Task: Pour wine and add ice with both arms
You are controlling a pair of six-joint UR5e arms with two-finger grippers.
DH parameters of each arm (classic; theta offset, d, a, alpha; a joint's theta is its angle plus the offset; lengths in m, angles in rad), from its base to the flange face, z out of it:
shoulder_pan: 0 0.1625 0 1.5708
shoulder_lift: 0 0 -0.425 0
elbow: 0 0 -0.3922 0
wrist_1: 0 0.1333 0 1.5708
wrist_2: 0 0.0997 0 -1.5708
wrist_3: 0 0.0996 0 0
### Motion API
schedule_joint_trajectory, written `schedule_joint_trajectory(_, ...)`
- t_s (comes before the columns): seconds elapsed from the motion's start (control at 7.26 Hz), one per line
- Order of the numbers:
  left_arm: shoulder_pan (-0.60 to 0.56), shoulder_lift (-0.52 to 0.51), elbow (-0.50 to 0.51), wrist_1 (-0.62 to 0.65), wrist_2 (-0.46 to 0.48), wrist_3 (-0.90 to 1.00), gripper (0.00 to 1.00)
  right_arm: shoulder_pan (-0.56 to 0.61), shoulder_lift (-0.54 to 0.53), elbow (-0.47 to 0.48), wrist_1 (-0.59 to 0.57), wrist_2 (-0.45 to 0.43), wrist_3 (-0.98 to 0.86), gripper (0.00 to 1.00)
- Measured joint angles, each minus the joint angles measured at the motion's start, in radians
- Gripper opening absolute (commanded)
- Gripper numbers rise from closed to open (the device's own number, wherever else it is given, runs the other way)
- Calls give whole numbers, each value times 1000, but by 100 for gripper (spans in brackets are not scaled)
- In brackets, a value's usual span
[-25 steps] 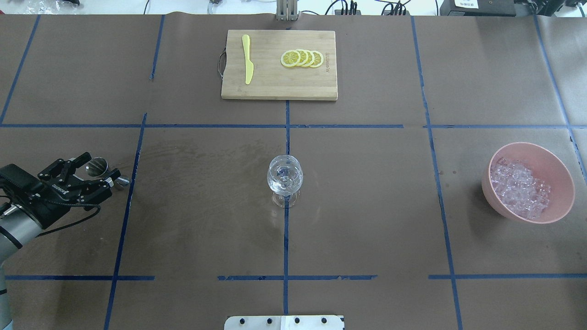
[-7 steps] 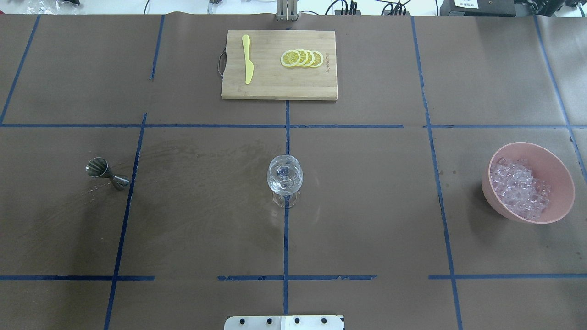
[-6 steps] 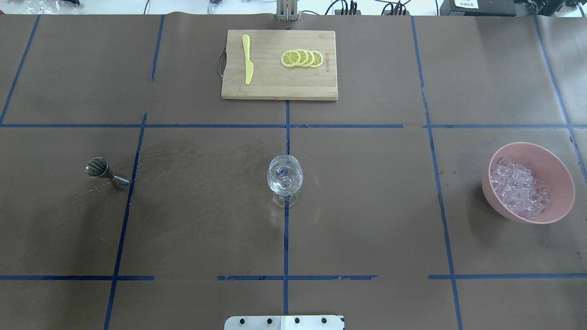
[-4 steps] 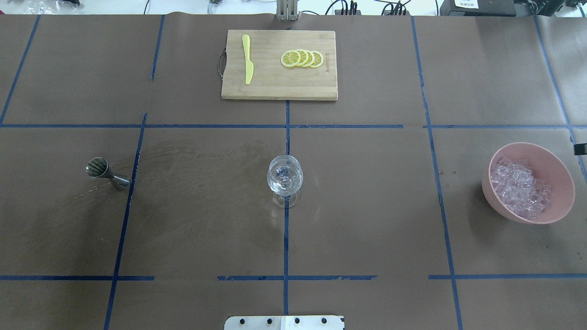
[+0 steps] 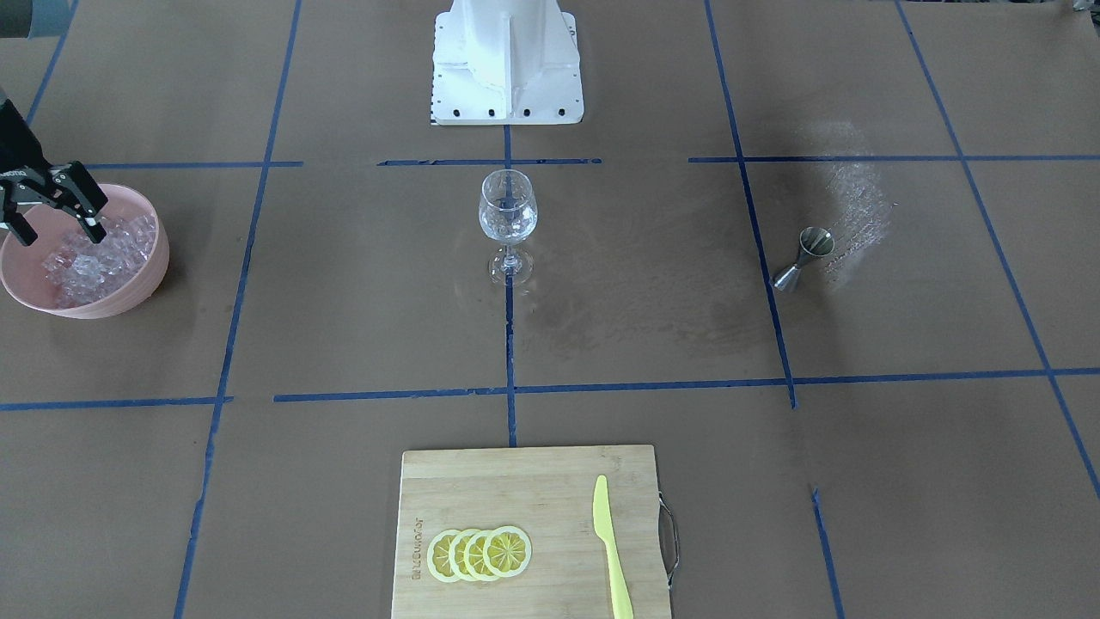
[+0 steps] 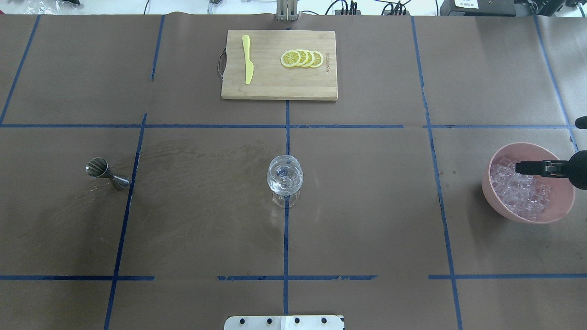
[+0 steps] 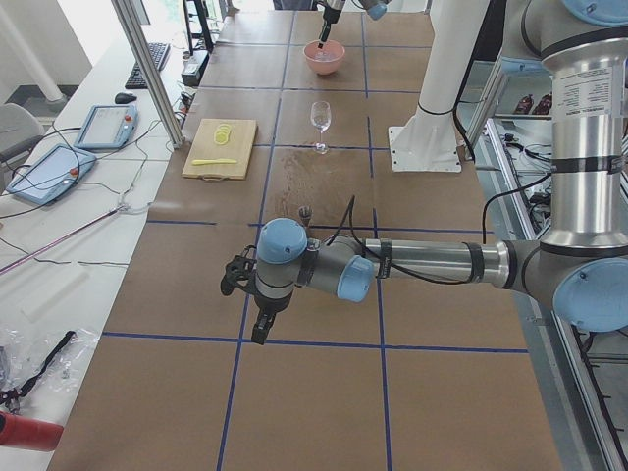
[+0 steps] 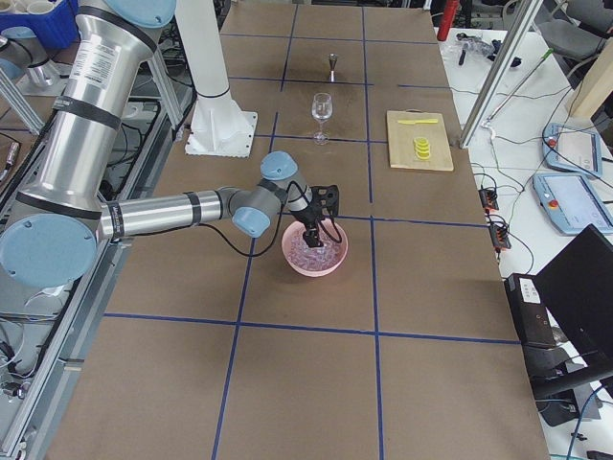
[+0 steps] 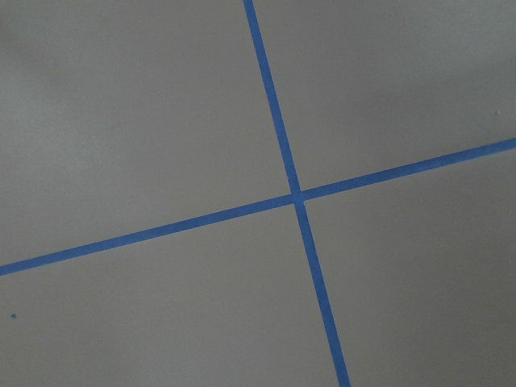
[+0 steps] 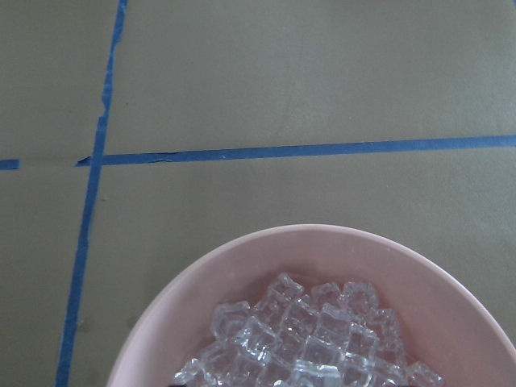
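Note:
A clear stemmed wine glass (image 6: 285, 176) stands upright at the table's middle. A pink bowl (image 6: 562, 198) holds the ice (image 6: 520, 195), a heap of small clear cubes, at the right. My right gripper (image 5: 56, 225) hangs just above the ice (image 5: 86, 262) with its jaws wide open and empty. Its fingers (image 6: 532, 167) reach in from the overhead view's right edge. The right wrist view shows the bowl (image 10: 242, 274) and ice (image 10: 306, 339) just below. My left gripper (image 7: 245, 294) shows only in the exterior left view, low over bare table, open and empty.
A steel jigger (image 6: 98, 168) stands left of the glass on a damp smear. A bamboo cutting board (image 6: 275, 85) at the far middle carries lemon slices (image 6: 302, 58) and a yellow knife (image 6: 247, 59). The white robot base (image 5: 507, 60) is in front of the glass.
My left gripper, open around the jigger at first, has left the overhead view and the jigger stays standing. My right gripper has come in from the right edge over the bowl.

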Motion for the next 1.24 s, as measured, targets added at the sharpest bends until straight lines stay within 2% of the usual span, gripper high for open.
schedule_joint_trajectory(0.14, 0, 0, 0, -1, 0, 0, 100, -59, 0, -19, 1, -81, 67, 56)
schedule_joint_trajectory(0.41, 0, -1, -1, -3, 0, 1, 100, -127, -1, -51, -1, -186, 140, 56)
schedule_joint_trajectory(0.55, 0, -1, -1, -4, 0, 1, 100, -136, -3, -58, -2, -208, 149, 41)
schedule_joint_trajectory(0.69, 0, -1, -1, -5, 0, 1, 100, -139, -6, -61, -3, -219, 152, 5)
schedule_joint_trajectory(0.83, 0, -1, -1, -6, 0, 1, 100, -140, -7, -61, -3, -223, 152, 0)
schedule_joint_trajectory(1.24, 0, -1, 0, -8, 0, 1, 100, -139, -3, -43, -4, -219, 148, 0)
